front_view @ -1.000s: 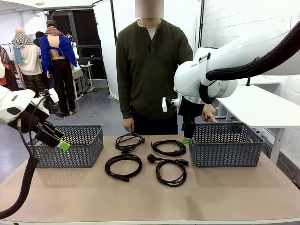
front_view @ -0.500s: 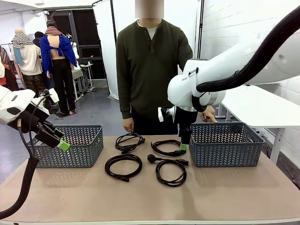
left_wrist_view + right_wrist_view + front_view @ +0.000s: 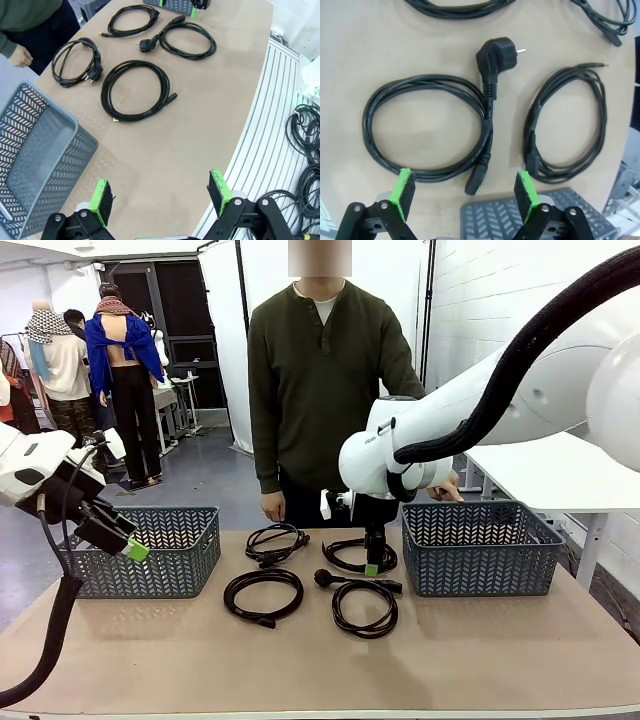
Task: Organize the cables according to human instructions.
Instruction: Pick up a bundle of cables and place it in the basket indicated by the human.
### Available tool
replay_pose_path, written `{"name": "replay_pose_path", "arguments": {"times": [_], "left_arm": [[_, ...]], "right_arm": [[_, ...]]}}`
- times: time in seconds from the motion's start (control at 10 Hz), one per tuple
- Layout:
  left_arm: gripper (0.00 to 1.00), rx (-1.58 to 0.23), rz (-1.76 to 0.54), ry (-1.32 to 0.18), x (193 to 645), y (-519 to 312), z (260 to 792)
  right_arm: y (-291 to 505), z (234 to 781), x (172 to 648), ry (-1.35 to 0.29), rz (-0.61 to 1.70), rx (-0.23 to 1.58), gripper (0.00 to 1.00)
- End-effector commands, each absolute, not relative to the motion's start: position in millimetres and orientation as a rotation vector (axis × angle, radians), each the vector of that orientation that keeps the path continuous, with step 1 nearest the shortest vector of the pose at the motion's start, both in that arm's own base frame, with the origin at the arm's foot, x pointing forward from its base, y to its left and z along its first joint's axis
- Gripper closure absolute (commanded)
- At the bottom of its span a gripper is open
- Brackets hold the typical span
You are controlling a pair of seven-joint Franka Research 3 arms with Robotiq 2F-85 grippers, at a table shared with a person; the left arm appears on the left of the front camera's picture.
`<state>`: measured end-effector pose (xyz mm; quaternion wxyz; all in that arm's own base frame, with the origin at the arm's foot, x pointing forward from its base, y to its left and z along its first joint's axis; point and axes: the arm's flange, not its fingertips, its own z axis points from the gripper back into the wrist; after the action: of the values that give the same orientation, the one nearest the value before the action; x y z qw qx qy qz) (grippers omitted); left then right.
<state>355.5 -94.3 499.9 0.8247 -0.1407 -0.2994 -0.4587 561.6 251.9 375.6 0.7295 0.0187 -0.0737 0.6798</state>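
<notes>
Over the worktop [image 3: 500, 660]: your right gripper [image 3: 371, 568] is coming down and leftward, away from the right basket [image 3: 480, 560], jaws apart and empty.
Cables [image 3: 262, 592]: all four are lying coiled between the baskets, none binned yet; the big-plug loop [image 3: 427, 127] is sitting just ahead of that gripper.
Left gripper [image 3: 130, 538]: staying parked by the left basket [image 3: 160, 560], jaws apart, carrying nothing.
Meaning: you are lining up a first pick; which loop, I cannot tell.
</notes>
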Motion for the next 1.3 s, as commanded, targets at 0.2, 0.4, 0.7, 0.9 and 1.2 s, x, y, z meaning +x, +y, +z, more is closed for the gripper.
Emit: {"name": "replay_pose_path", "arguments": {"times": [0.2,0.4,0.7,0.9,1.2], "left_arm": [[0.00,-0.318,-0.983,-0.640,357,-92,499],[0.00,-0.318,-0.983,-0.640,357,-92,499],[0.00,-0.318,-0.983,-0.640,357,-92,499],[0.00,-0.318,-0.983,-0.640,357,-92,499],[0.00,-0.318,-0.983,-0.640,357,-92,499]], "right_arm": [[259,351,569,-0.139,1.504,0.020,0.00],[260,339,567,-0.101,1.512,0.028,0.00],[256,324,564,-0.076,1.538,0.015,0.00],[255,320,565,-0.071,1.548,0.016,0.00],[257,318,570,-0.061,1.549,0.021,0.00]]}}
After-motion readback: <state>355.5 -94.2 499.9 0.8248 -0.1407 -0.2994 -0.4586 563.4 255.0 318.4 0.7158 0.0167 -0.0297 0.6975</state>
